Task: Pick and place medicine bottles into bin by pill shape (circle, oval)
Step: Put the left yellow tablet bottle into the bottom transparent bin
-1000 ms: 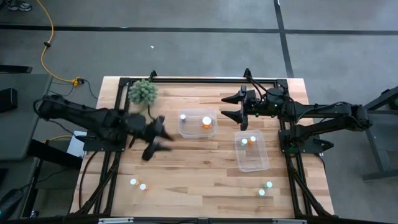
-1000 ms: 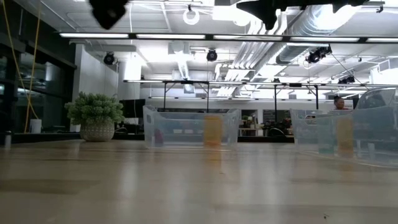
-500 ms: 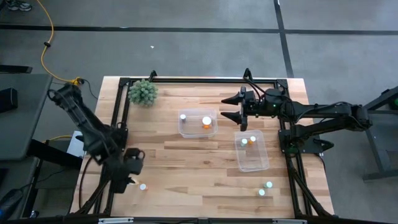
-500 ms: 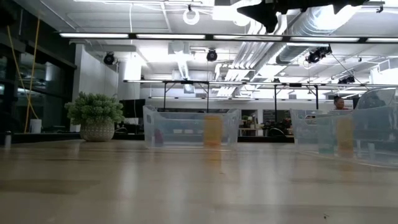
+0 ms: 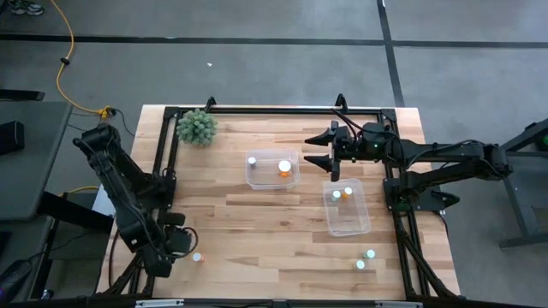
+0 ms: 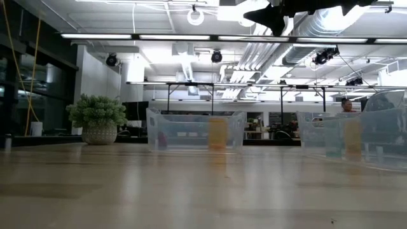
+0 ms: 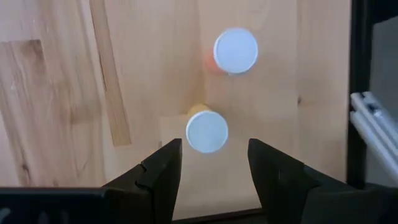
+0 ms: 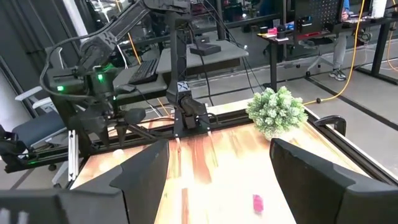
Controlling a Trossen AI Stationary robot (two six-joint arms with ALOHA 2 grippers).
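Two medicine bottles with white caps stand on the wood near the table's near-left corner. In the left wrist view one is just ahead of my fingertips and the other, with an orange body, is farther off. My left gripper points down above them, open and touching nothing; in the high view it hides one bottle, and the other shows beside it. Two more bottles stand near the right front edge. My right gripper hangs open and level over the far side, holding nothing.
Two clear tubs stand mid-table, one with two bottles and one with two more. A green spiky plant sits at the far left corner. The black frame rail runs close beside the left gripper.
My left gripper has swung from the middle of the table, beside the left tub, toward the near-left corner. It has tipped from a slant to pointing down and has sunk over the two bottles there. The bottles have stayed in place.
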